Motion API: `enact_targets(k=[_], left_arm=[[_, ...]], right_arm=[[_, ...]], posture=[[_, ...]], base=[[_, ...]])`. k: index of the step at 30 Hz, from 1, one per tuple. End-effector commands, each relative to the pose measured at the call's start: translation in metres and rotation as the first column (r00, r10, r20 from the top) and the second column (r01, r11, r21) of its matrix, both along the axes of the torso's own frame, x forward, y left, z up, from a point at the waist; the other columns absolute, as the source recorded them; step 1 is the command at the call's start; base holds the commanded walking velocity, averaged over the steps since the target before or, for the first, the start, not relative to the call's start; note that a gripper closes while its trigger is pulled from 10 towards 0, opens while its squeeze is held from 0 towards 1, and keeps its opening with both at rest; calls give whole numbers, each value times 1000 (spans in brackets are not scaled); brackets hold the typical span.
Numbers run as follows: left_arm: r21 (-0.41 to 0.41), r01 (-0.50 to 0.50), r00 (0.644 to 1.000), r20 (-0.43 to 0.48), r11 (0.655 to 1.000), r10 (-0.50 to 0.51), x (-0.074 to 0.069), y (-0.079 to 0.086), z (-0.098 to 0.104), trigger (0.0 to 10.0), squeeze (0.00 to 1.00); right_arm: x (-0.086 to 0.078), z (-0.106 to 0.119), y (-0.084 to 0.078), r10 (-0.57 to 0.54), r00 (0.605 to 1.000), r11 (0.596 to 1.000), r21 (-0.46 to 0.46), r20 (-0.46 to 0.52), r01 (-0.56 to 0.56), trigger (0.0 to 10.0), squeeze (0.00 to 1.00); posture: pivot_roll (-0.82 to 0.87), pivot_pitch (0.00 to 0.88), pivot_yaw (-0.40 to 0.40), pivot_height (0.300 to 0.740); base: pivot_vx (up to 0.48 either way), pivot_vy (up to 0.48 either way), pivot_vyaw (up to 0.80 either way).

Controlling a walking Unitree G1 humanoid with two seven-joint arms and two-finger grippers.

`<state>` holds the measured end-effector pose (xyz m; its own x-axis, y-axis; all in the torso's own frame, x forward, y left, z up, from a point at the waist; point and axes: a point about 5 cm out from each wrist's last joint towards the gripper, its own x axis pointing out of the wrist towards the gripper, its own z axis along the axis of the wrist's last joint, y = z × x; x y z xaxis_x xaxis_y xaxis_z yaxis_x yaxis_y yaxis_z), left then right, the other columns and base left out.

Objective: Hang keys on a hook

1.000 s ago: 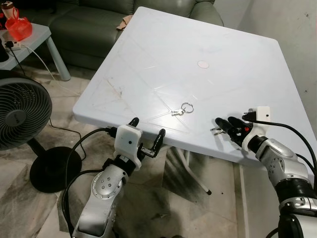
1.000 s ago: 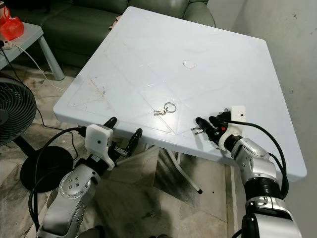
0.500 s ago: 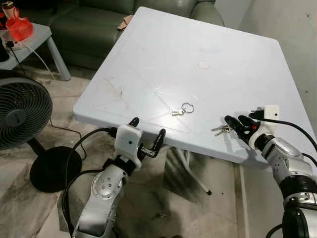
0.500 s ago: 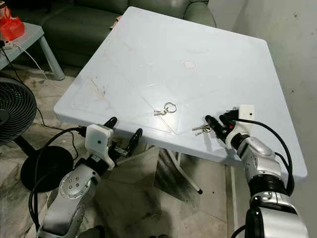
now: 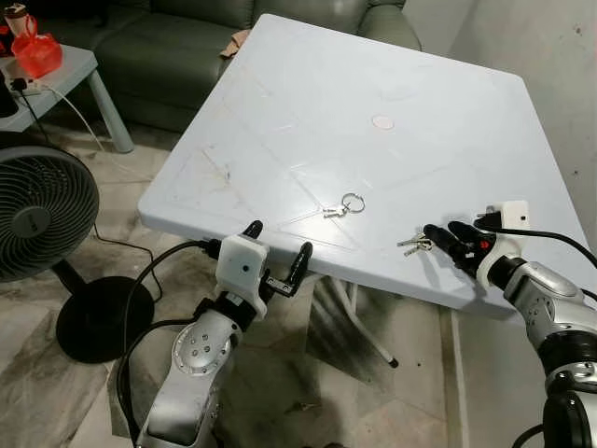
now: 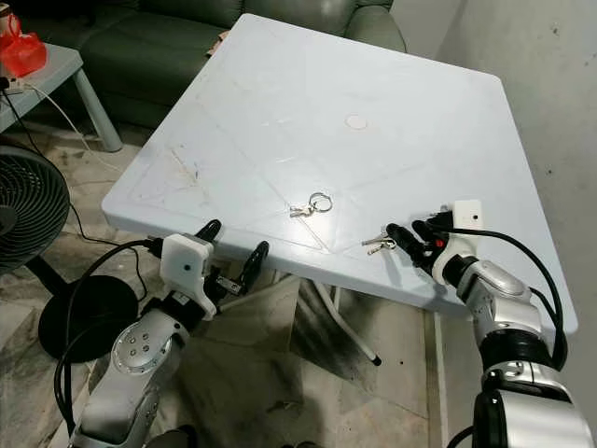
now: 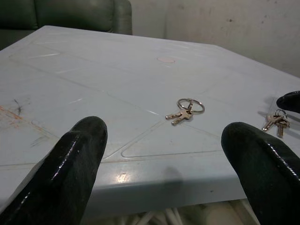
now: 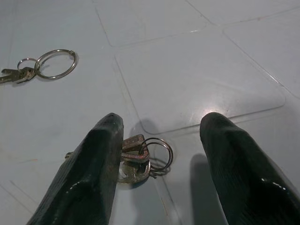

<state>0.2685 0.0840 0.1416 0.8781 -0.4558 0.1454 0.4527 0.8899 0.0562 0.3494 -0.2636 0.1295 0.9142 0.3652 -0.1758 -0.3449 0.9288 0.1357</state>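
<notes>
On the white table (image 5: 308,103) near its right front edge, right gripper (image 5: 446,235) sat fingers spread, small key bunch (image 8: 140,161) lying just beside one finger, not gripped. Second key ring (image 5: 345,205) lay well left. Left gripper (image 5: 278,252) hovered spread by table's front edge.

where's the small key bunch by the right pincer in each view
Left eye view: small key bunch, near table edge.
Right eye view, same spot.
Left wrist view: far right.
Right wrist view: between the open fingers.
Shared landmark: key ring with keys mid-table.
</notes>
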Motion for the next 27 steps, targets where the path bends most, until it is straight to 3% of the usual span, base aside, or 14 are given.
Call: enact_targets(k=[1, 8, 15, 16, 17, 19, 20, 23, 24, 27], left_arm=[[4, 14, 1000, 1, 1000, -14, -2, -4, -1, 10000, 0], [6, 9, 1000, 2, 1000, -9, -3, -3, -1, 10000, 0], [7, 6, 1000, 2, 1000, -6, -3, -2, -1, 10000, 0], [7, 5, 1000, 3, 1000, -5, -3, -2, -1, 10000, 0], [7, 5, 1000, 3, 1000, -5, -3, -2, -1, 10000, 0], [7, 5, 1000, 3, 1000, -5, -3, -2, -1, 10000, 0], [7, 5, 1000, 3, 1000, -5, -3, -2, -1, 10000, 0], [6, 5, 1000, 4, 1000, -5, -3, -2, 0, 10000, 0], [6, 5, 1000, 4, 1000, -5, -3, -2, -1, 10000, 0], [7, 5, 1000, 5, 1000, -5, -3, -2, 0, 10000, 0]], right_arm=[[-4, -7, -5, -17, 999, 1000, -25, -40, 16, 10000, 0], [-3, -17, 2, -43, 995, 997, -68, -91, 37, 10000, 0], [-4, -16, 3, -14, 997, 997, -79, -72, 8, 10000, 0], [-4, -16, 3, -16, 997, 997, -81, -69, 11, 9490, 0], [-4, -15, 2, -19, 998, 997, -79, -59, 15, 4980, 0], [-4, -15, 2, -19, 998, 997, -78, -54, 14, 4980, 0], [-5, -15, 2, -6, 999, 996, -87, -42, 3, 902, 0], [-7, -17, 2, 5, 999, 996, -88, -45, -9, 627, 0], [-7, -16, 2, 10, 999, 996, -86, -35, -13, 0, 0], [-8, -16, 1, 8, 999, 997, -83, -32, -11, 0, 0]], posture=[[100, 174, -127, 740], [107, 180, -126, 740], [110, 181, -126, 740], [110, 181, -129, 740], [110, 181, -129, 740], [110, 181, -129, 740], [108, 182, -129, 740], [108, 181, -129, 740], [108, 181, -129, 740], [108, 182, -128, 740]], base=[[0, 0, 0], [0, 0, 0], [0, 0, 0], [0, 0, 0], [0, 0, 0], [0, 0, 0], [0, 0, 0], [0, 0, 0], [0, 0, 0], [0, 0, 0]])
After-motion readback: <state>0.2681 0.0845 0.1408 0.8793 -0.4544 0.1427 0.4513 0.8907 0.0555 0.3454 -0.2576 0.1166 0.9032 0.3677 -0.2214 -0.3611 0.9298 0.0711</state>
